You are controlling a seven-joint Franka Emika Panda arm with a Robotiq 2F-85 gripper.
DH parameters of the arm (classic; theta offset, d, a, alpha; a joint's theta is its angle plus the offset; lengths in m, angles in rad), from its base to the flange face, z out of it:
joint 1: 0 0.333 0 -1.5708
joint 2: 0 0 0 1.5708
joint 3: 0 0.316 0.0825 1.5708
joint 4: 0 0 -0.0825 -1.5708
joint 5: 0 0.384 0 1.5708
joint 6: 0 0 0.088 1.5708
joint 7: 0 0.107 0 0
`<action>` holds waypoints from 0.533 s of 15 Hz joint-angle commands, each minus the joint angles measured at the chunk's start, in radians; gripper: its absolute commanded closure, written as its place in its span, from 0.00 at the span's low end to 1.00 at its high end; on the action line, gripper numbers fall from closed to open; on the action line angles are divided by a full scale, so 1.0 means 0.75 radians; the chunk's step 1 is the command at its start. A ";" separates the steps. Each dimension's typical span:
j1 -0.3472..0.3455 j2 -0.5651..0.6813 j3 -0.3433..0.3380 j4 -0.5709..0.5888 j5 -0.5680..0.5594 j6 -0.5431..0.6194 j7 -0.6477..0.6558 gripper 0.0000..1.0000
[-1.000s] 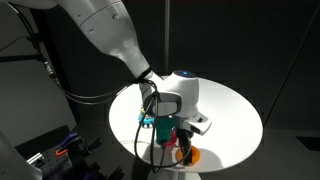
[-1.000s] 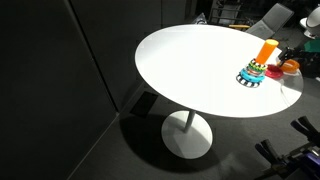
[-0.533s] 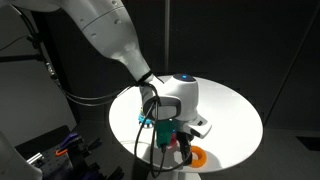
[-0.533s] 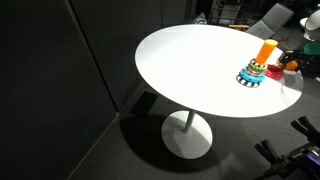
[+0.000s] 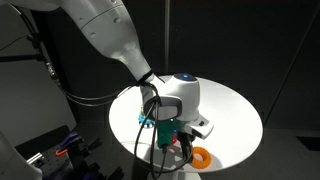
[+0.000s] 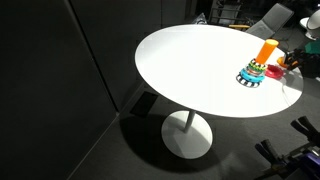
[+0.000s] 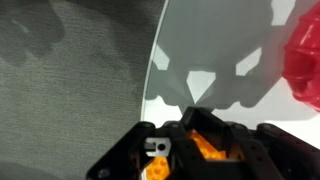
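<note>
My gripper point(image 5: 186, 146) hangs low over the near edge of the round white table point(image 5: 235, 110). Its jaws are shut, and an orange ring point(image 5: 203, 156) lies flat at the fingertips with its rim between them. In the wrist view orange plastic point(image 7: 205, 146) shows between the closed black fingers point(image 7: 240, 150). A stacking toy of coloured rings point(image 6: 253, 73) with an orange post point(image 6: 265, 49) stands just beside the gripper point(image 6: 298, 60). A red piece point(image 7: 305, 65) lies on the table at the right of the wrist view.
The table edge point(image 7: 152, 70) runs down the wrist view, with grey carpet point(image 7: 70, 80) beyond it. The table stands on a single pedestal foot point(image 6: 187, 135). Dark curtains surround the scene, and cables and equipment point(image 5: 60, 148) sit by the robot's base.
The jaws have closed from wide open onto the orange ring's rim. The ring now shows more fully beside the fingers. The arm has hardly moved.
</note>
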 commanded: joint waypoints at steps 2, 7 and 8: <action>-0.004 -0.041 0.012 -0.021 0.028 -0.009 -0.034 0.97; -0.003 -0.134 0.028 -0.053 0.031 -0.057 -0.048 0.96; 0.004 -0.152 0.021 -0.056 0.026 -0.066 -0.041 0.96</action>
